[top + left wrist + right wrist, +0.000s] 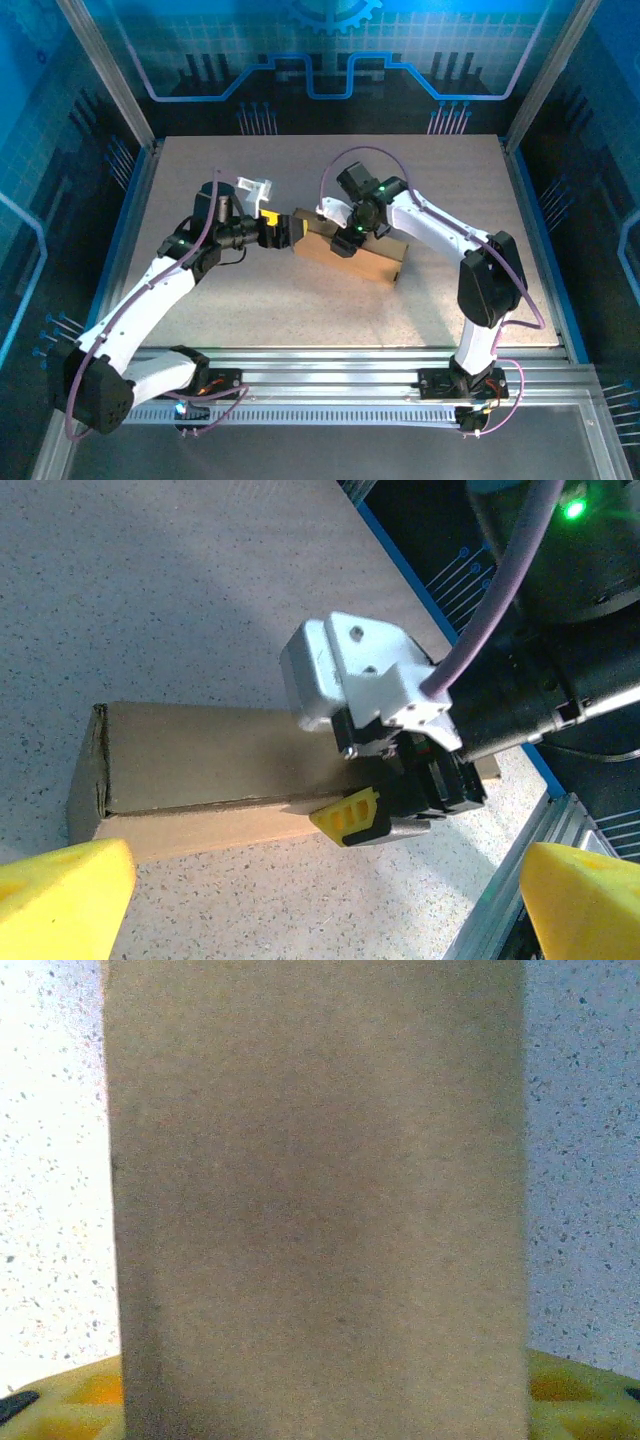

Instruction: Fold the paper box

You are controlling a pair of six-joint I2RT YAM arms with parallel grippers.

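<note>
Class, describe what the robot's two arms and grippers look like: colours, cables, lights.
Both the left arm and right arm have white link shells with black joints. A purple cable loops along each. Green lights glow on the wrists. The left gripper and right gripper are black with yellow fingertips.
</note>
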